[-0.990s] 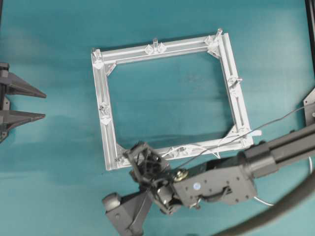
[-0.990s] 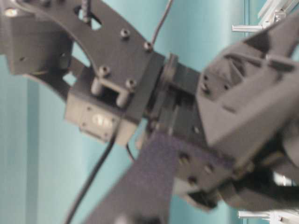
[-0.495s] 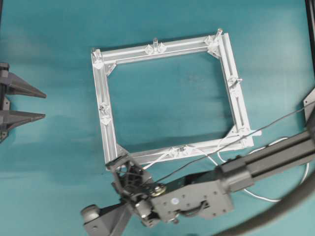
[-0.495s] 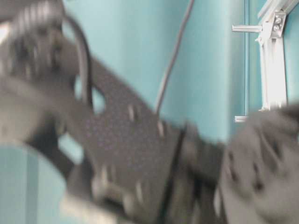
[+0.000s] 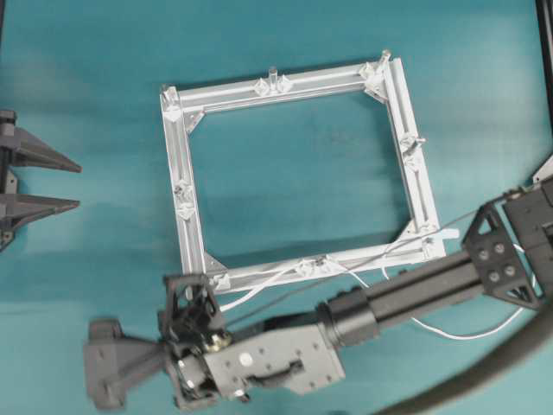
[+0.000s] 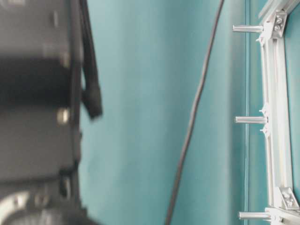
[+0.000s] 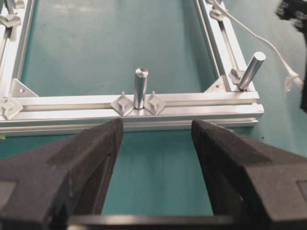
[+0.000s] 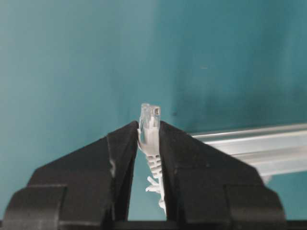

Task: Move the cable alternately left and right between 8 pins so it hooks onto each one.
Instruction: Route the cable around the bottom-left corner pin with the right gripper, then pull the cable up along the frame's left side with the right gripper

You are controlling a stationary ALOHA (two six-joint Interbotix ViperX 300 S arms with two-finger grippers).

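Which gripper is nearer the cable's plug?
Right. The right gripper pinches the plug between its fingers; the left gripper sits open beyond the frame's left side.

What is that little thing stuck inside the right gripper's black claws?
The right gripper is shut on the cable, pinching its pale plug, whose clear tip pokes out above the fingers. The ribbed sleeve below shows plainly between them.

Cable (image 5: pixel 259 290) along frame's (image 5: pixel 177 164) near bar, right tool (image 5: pixel 192 304) beside corner
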